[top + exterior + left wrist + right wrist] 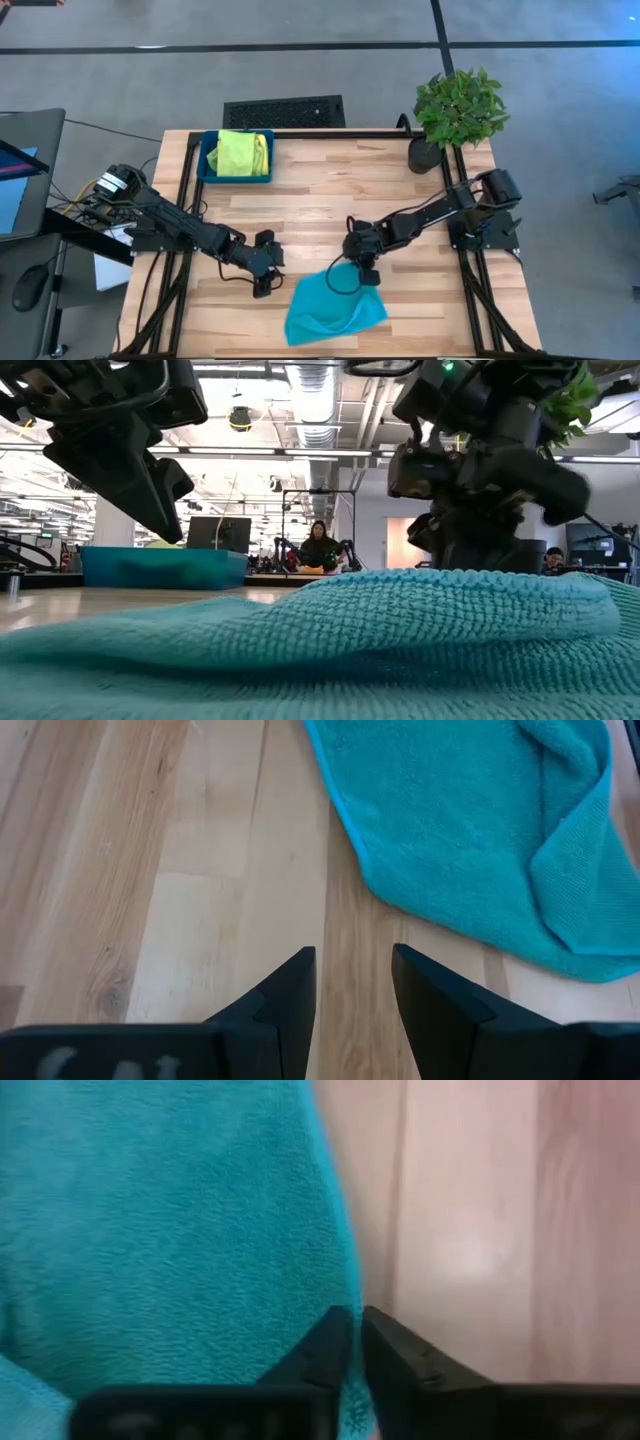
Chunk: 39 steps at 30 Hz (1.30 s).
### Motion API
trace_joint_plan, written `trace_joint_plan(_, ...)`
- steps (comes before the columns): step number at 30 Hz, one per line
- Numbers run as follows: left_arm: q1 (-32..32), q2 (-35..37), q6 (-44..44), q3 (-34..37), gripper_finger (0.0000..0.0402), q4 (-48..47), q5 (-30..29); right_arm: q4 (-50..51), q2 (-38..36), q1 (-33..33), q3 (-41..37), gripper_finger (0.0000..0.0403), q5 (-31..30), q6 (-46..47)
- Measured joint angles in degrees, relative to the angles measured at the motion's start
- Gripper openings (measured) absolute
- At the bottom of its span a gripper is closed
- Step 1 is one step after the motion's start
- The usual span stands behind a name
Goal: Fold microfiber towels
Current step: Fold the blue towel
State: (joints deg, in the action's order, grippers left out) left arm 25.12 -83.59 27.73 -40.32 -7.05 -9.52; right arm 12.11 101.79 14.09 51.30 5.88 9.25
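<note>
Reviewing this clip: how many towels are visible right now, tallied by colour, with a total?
Teal towel, spread on the table, right gripper at its edge: 1
Lime/yellow-green towels, bunched in the blue tray, number unclear: at least 1
Total: at least 2

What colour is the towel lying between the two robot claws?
Teal towel, plain with no pattern; the left wrist view shows it best.
</note>
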Motion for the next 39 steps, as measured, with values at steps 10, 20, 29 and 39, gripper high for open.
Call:
trace_joint_plan(10,-4.20,0.00,-3.94,0.00,0.0125,1.75,-0.20,3.28,-6.90,-0.35,1.41,0.0011,-4.99,-2.34)
trace_joint_plan(20,-12.66,-0.92,-14.66,0.00,0.0126,16.44,5.08,5.36,-11.03,-0.36,6.56,0.0004,-6.28,-11.09)
trace_joint_plan(29,-14.22,-8.20,-16.52,-0.34,0.0125,24.81,12.33,10.24,-11.05,-0.36,10.92,0.0006,-10.88,-14.70)
trace_joint_plan(39,-14.87,-16.69,-20.00,-5.19,0.0125,27.57,24.04,11.62,-11.05,-0.36,11.27,0.0008,-10.96,-13.80)
